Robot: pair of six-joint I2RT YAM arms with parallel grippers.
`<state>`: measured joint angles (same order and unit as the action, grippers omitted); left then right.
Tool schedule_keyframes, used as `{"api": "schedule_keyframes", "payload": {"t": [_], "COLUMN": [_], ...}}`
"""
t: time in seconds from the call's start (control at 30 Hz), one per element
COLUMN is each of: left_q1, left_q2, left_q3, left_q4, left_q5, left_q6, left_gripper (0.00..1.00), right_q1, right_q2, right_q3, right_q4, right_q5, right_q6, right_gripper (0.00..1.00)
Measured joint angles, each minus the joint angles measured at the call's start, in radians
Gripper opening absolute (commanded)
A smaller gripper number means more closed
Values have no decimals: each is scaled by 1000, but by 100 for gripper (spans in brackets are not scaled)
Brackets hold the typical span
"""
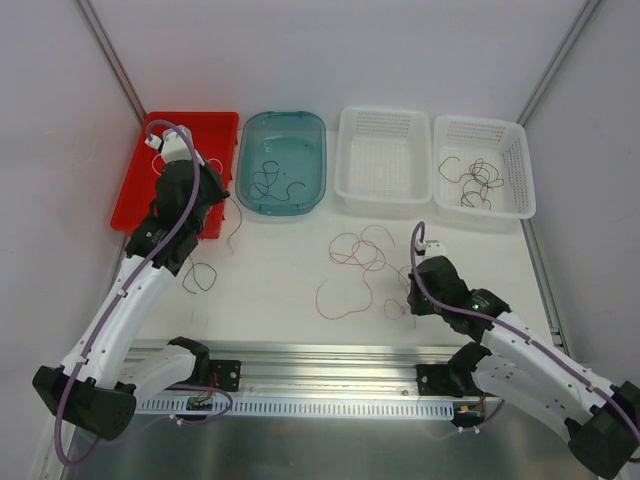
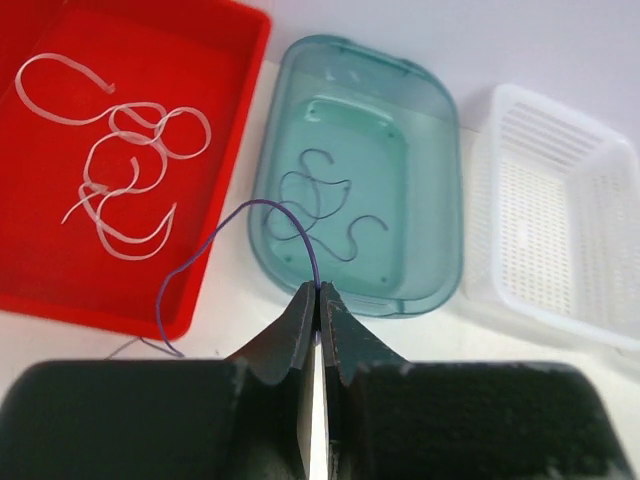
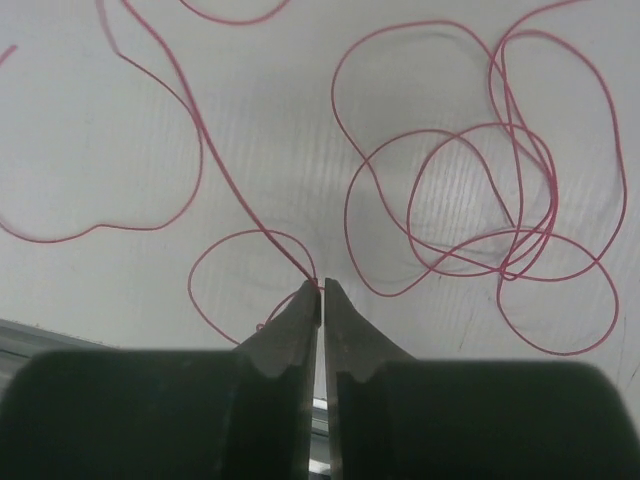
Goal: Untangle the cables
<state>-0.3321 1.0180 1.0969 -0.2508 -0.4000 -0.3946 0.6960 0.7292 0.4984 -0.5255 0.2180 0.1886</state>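
The cables are thin curly strands, sorted by colour. My left gripper (image 1: 226, 203) (image 2: 320, 291) is shut on a dark bluish strand (image 2: 250, 208) that arcs up and hangs left, between the red tray (image 2: 258, 60) and the teal tub (image 2: 445, 200). White strands (image 2: 120, 170) lie in the red tray and dark strands (image 2: 325, 200) lie in the tub. My right gripper (image 1: 410, 292) (image 3: 321, 286) is shut on a red strand (image 3: 200, 150) on the table. A loose tangle of red strands (image 3: 500, 200) (image 1: 352, 255) lies just beyond it.
A black strand (image 1: 200, 277) lies on the table beside my left arm. An empty white basket (image 1: 385, 118) and a white basket (image 1: 520, 150) holding dark brown strands (image 1: 475, 185) stand at the back right. A metal rail (image 1: 320, 360) runs along the near edge.
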Motion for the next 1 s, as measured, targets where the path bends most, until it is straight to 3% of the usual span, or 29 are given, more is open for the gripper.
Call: {"api": "schedule_keyframes", "payload": {"t": [0.03,0.07,0.17,0.33,0.73,1.0], "left_q1": [0,0,0,0,0,0], "left_q2": [3,7,30,110,481,838], "left_q3": [25,52,163,408,877,1052], "left_q4": [-6,-18,-63,-122,-133,-128], "left_q5": [32,60,154,286,371,356], "left_q6": [11,22,52,111,204,257], "left_gripper": [0,0,0,0,0,0], "right_q1": [0,0,-1,-1,-1,-1], "right_q2": [38,74,131,132,43,38], "right_q3": [5,6,8,39,76,76], "right_q4": [-5,-5,-7,-10,-23,-36], "right_q5": [0,0,-10,-22,-24,-35], "right_q6": [7,13,29,37,35,35], "right_gripper": [17,31,55,77,94,95]}}
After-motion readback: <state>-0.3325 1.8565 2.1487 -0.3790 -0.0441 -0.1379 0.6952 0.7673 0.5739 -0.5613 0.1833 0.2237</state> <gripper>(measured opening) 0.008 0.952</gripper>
